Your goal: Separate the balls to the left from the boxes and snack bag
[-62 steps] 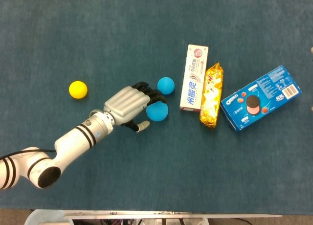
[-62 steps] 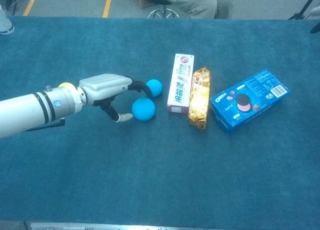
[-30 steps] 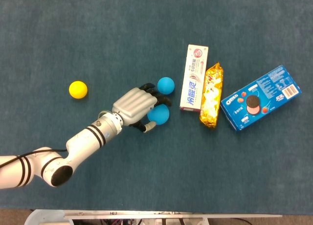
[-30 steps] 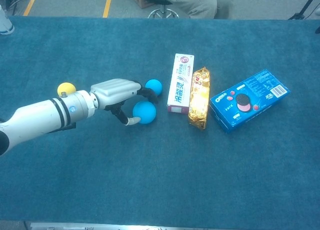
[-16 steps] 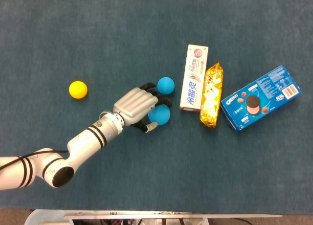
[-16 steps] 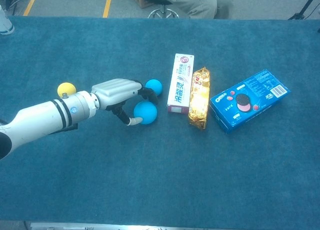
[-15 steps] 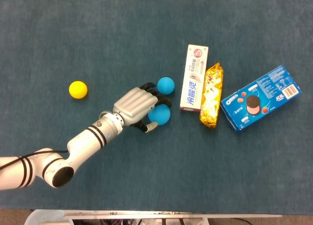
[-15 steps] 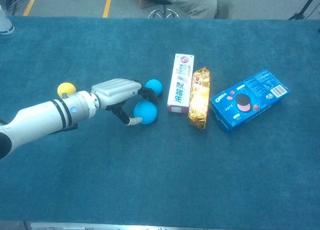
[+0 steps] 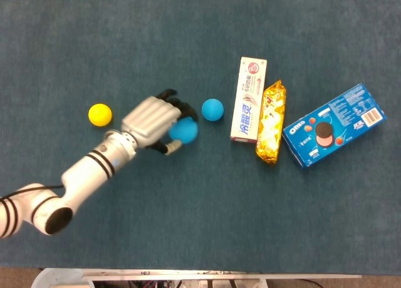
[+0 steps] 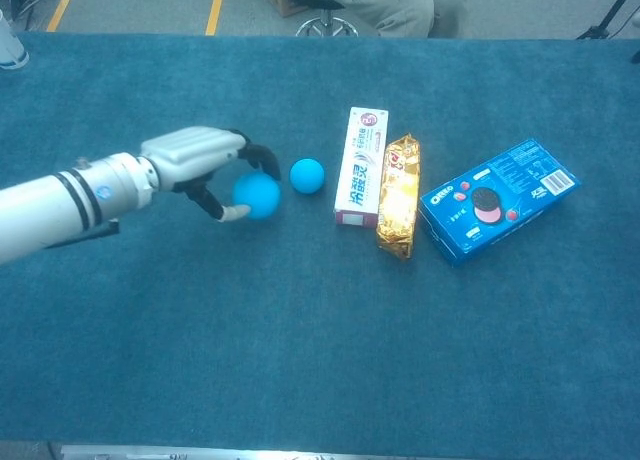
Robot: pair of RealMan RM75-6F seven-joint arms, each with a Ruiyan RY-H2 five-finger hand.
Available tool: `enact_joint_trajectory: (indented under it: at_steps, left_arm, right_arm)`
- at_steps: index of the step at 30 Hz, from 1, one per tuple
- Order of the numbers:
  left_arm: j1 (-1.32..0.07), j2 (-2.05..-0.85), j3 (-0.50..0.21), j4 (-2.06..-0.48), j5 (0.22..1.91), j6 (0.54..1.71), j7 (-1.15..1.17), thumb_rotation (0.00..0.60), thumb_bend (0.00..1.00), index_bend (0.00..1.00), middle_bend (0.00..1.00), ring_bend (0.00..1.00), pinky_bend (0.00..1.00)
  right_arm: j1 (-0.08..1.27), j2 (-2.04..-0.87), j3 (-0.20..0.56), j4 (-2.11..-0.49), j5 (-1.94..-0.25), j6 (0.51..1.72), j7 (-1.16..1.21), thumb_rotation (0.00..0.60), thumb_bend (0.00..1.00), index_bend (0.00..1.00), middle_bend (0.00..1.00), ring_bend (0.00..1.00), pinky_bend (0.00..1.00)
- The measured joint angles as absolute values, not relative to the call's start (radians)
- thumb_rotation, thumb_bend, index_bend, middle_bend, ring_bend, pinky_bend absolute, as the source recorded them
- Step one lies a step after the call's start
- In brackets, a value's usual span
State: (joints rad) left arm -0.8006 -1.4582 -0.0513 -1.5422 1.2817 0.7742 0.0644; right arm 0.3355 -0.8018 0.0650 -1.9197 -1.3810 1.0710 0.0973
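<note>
My left hand (image 9: 152, 122) (image 10: 195, 162) grips a blue ball (image 9: 183, 130) (image 10: 256, 195), fingers over its top and thumb beneath, just left of a second blue ball (image 9: 212, 109) (image 10: 307, 174) lying on the cloth. A yellow ball (image 9: 99, 114) sits at the far left; the chest view hides it behind my arm. To the right lie a toothpaste box (image 9: 249, 99) (image 10: 359, 167), a golden snack bag (image 9: 270, 122) (image 10: 398, 195) and a blue Oreo box (image 9: 333, 124) (image 10: 498, 200). The right hand is out of sight.
Blue cloth covers the table (image 9: 200, 225) (image 10: 320, 360). In the chest view, floor, a stool base (image 10: 327, 25) and a seated person's legs (image 10: 395, 2) lie beyond the far edge.
My left hand has closed around the nearer blue ball and carried it left and slightly away from me, off its spot beside the toothpaste box. Nothing else has shifted.
</note>
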Motion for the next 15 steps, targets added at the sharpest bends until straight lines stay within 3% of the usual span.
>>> enact_joint_trajectory:
  at_steps: [15]
  left_arm:
    - [-0.760,-1.347,-0.024,-1.454,1.233,0.749,0.050,0.600,0.37,0.28,0.37,0.23,0.09]
  right_arm:
    - [0.348,-0.805,0.070,-1.945,-1.377,1.060,0.068,0.600,0.00,0.02,0.23,0.14,0.27]
